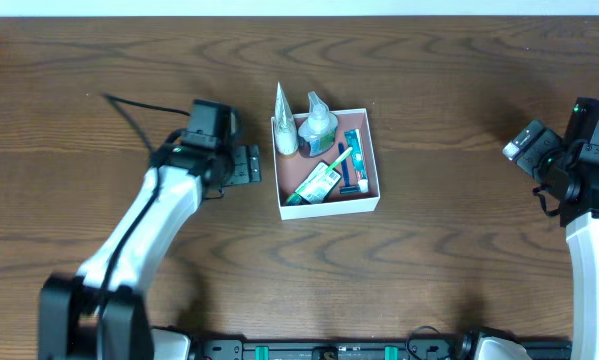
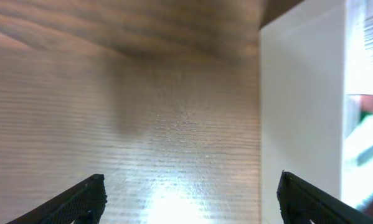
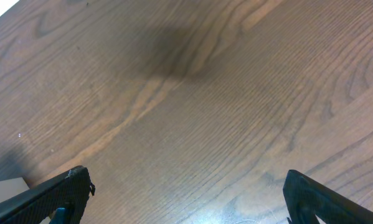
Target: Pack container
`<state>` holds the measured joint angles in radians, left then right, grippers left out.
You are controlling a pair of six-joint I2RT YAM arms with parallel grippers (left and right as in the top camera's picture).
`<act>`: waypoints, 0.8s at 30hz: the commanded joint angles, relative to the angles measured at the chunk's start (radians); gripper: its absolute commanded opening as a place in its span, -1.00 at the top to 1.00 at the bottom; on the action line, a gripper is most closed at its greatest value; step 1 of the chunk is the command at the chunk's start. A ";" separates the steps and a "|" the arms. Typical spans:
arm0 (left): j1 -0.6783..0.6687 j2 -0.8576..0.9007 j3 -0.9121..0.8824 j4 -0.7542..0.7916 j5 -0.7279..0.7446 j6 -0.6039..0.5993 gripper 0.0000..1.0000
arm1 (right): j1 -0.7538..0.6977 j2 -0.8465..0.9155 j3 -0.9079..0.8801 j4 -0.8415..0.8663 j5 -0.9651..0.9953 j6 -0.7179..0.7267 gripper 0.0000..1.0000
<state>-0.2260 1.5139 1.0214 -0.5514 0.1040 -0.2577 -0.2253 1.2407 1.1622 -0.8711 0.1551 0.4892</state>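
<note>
A: If packing is judged now, what is its status?
B: Container (image 1: 331, 208) sits centrally on table (image 1: 459, 260). Left gripper (image 2: 192, 186), just beside it, and right gripper (image 3: 186, 180), well apart, are spread, empty. Bottle (image 1: 317, 125), tube (image 1: 285, 125), toothbrush (image 1: 339, 158) sit inside; none seen loose. Likely complete.

- The square, shallow white cardboard container with a reddish-brown inside (image 1: 329, 208) sits on the brown wooden desk (image 1: 449, 80), about mid-desk.
- In its back left corner, a white plastic tube (image 1: 285, 125) reaches out over the back wall. Just right of it sits a clear plastic bottle (image 1: 317, 125).
- A green-and-white flat packet (image 1: 320, 183) lies slantwise in the front half. A teal oblong packet (image 1: 354, 150) lies along the right wall.
- The left tool (image 1: 251, 165) is just left of the container. The right tool (image 1: 519, 148) is well apart from it, near the desk's right edge.
</note>
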 commanded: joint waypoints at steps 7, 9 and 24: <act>-0.043 -0.406 0.002 -0.023 0.040 0.039 -0.76 | -0.008 -0.006 0.008 -0.002 0.013 0.004 -0.99; -0.050 -0.519 0.002 -0.022 0.046 0.033 -0.96 | -0.008 -0.006 0.008 -0.001 0.013 0.003 -0.99; -0.060 -1.080 0.002 -0.287 -0.128 0.002 -0.96 | -0.008 -0.006 0.008 -0.001 0.013 0.004 -0.99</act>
<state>-0.2829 0.4812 1.0218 -0.8043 0.0624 -0.2516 -0.2253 1.2407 1.1622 -0.8707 0.1551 0.4892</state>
